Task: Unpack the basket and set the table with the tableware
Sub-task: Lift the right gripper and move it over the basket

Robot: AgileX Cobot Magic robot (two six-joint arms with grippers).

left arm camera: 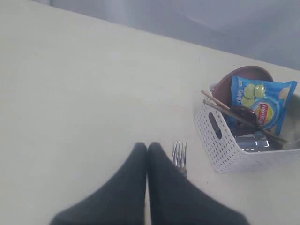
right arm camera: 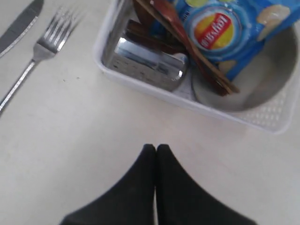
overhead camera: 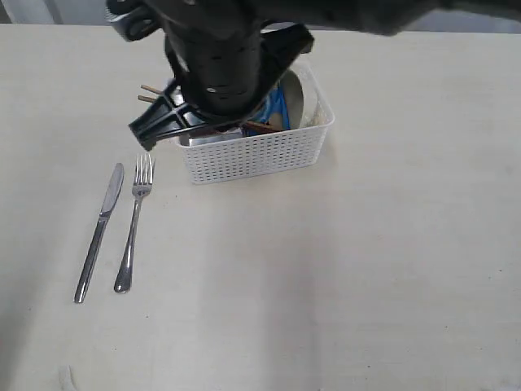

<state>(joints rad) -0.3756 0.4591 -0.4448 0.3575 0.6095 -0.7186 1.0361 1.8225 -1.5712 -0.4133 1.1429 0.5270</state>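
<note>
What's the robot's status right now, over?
Left gripper shut, right gripper shut, both empty. Knife and fork on table; rest in basket. Chip bag over bowl.

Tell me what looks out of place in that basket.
A blue chip bag lies in the basket: a snack, not tableware. The chopsticks poke out over the rim, and the steel cup lies on its side.

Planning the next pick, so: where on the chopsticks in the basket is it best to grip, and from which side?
Probably the chopsticks' free ends, which jut out over the basket's short wall. Come from outside that wall, on the fork's side: the rest lies slanted, crowded by the chip bag and cup.
</note>
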